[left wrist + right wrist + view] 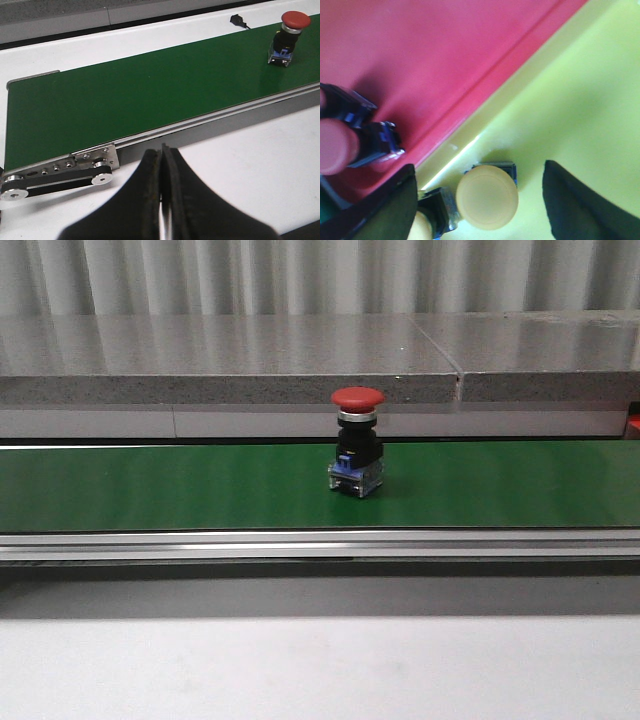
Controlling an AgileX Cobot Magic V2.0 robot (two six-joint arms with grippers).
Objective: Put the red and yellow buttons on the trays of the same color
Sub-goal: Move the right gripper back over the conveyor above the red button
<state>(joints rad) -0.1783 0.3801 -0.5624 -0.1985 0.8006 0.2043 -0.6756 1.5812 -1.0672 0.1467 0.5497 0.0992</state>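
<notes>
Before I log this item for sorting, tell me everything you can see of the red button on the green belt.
The red button stands upright on the green belt, alone near the middle of its visible stretch. It has a domed red mushroom cap, a silver collar beneath, a black body and a bluish clear contact block at the base. Only the belt touches it; no gripper is near.

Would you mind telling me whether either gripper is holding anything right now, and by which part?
Nothing is held. The left gripper is shut on nothing, and the right gripper is open above a yellow button in the yellow tray.
</notes>
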